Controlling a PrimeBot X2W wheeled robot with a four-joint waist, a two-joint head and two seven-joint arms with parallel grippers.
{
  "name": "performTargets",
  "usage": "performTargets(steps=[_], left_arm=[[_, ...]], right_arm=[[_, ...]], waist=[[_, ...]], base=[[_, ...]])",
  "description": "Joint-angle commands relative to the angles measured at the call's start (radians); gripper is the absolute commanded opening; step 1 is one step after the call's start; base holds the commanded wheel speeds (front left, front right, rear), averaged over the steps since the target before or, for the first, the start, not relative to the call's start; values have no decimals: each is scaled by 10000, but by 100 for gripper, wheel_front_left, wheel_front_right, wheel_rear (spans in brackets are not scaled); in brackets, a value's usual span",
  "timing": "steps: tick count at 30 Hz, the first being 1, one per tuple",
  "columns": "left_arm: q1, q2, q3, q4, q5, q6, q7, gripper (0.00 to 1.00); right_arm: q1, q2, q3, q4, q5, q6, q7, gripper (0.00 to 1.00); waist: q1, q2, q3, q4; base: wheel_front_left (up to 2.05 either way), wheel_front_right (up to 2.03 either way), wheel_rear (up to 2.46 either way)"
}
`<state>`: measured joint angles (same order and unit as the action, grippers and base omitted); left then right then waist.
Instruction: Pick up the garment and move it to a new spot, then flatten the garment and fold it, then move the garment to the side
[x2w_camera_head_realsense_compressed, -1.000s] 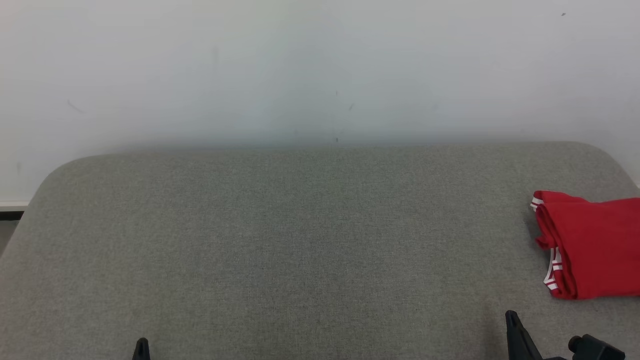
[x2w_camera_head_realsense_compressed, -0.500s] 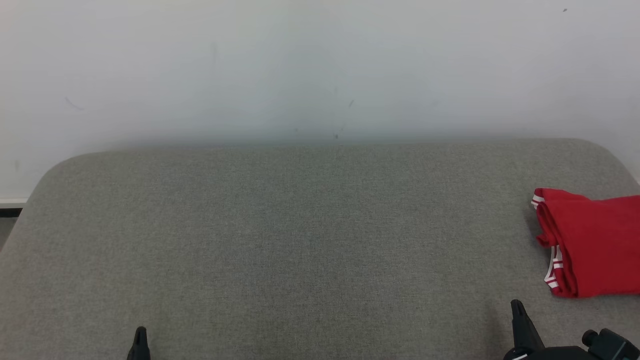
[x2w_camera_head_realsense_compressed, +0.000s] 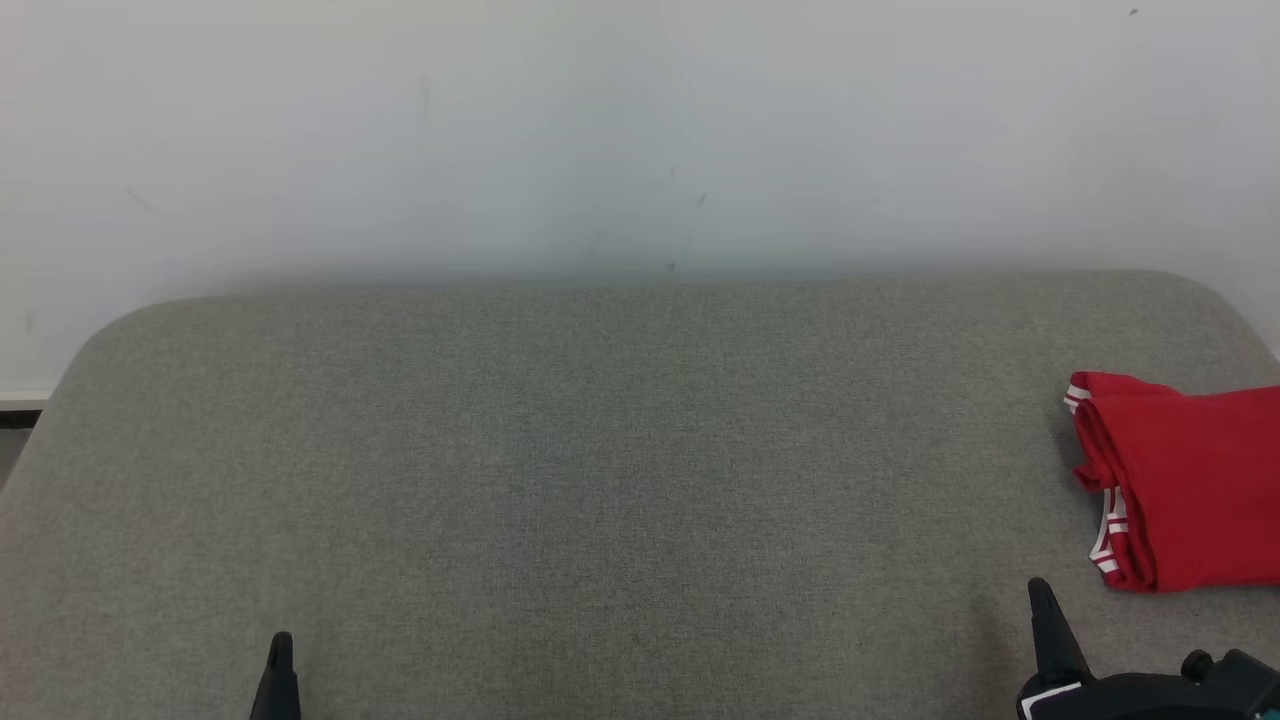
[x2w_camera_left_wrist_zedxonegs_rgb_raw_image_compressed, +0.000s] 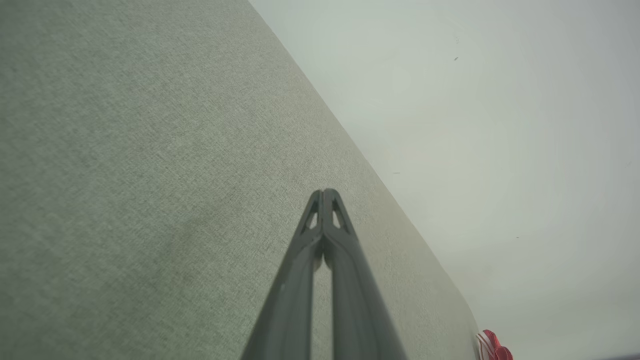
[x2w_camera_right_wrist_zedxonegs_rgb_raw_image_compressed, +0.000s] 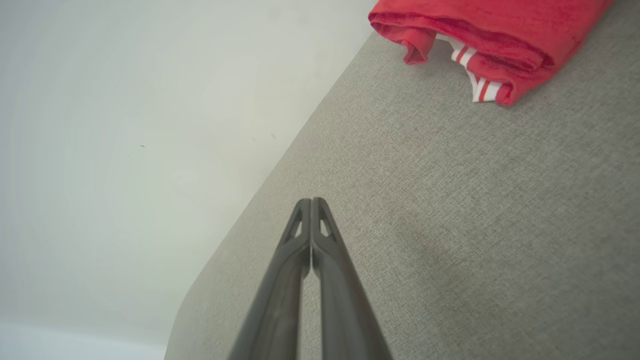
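A red garment (x2w_camera_head_realsense_compressed: 1190, 490) with white-striped trim lies folded into a compact bundle on a grey, fabric-covered table (x2w_camera_head_realsense_compressed: 600, 450). It sits ahead of the right hand (x2w_camera_head_realsense_compressed: 1040, 605) and off to that hand's right, near it but not touching. Its outer side runs past the edge of the head view. The rolled, folded edge of the bundle faces the middle of the table. A bit of striped trim peeps out at the corner farther from the hand and another at the nearer corner. In the right wrist view the garment lies flat beyond the fingertips and to one side, with grey cloth between it and the hand.

The right hand is closed, its two long dark fingers pressed together to a single point, and it holds nothing. It is over the near part of the table and points toward the wall (x2w_camera_head_realsense_compressed: 600, 130).

The left hand (x2w_camera_head_realsense_compressed: 280, 665) is closed too, its fingers meeting at the tips, and it is empty. The garment lies well apart from it, far across the table on that hand's right. In the left wrist view a small red and white corner of it shows at the distant end of the table.

Beyond both hands the table reaches to its rounded far corners. The wall behind it is plain and pale, with a few faint marks.
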<state>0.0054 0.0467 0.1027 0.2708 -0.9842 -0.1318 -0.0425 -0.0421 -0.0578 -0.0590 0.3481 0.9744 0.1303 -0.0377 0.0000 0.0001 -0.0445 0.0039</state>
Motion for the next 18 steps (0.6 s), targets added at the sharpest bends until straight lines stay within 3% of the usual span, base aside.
performTargets(steps=[1,18], left_arm=[[-264,40,33,-133,-283,8,63,0],[-558,44,64,-183,-2099,10,525,0]], right_arm=[[-227,-2,-46,-162,319,4,59,0],[-376,22,-208,-436,2154,5,511,0]], waist=[[0,-1,9,-1],[0,-1,122,-10]], base=[[0,0,0],[0,0,0]])
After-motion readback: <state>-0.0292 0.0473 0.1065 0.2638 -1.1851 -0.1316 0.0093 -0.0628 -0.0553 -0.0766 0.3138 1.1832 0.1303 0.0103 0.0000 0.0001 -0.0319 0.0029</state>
